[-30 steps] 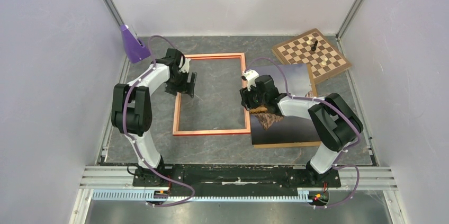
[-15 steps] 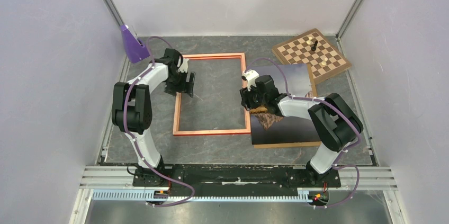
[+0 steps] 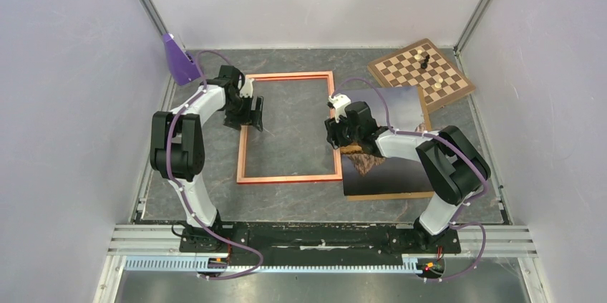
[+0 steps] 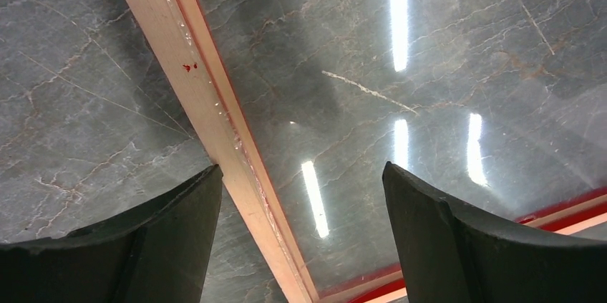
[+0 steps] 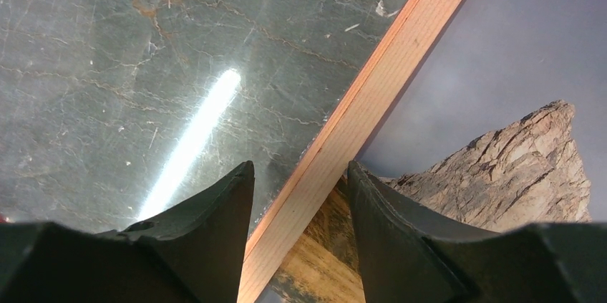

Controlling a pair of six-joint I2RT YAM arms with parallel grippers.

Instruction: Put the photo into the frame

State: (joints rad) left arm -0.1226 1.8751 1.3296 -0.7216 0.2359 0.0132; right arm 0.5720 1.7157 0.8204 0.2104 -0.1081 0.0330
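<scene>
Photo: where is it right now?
Top view, right of centre: the photo lies face up beside the right rail of the frame, outside it, just nearer than the chessboard.

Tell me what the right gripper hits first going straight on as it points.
The right gripper would likely meet the right rail of the frame, which runs between its fingers; one finger may land on the photo. Its height above them is unclear.
</scene>
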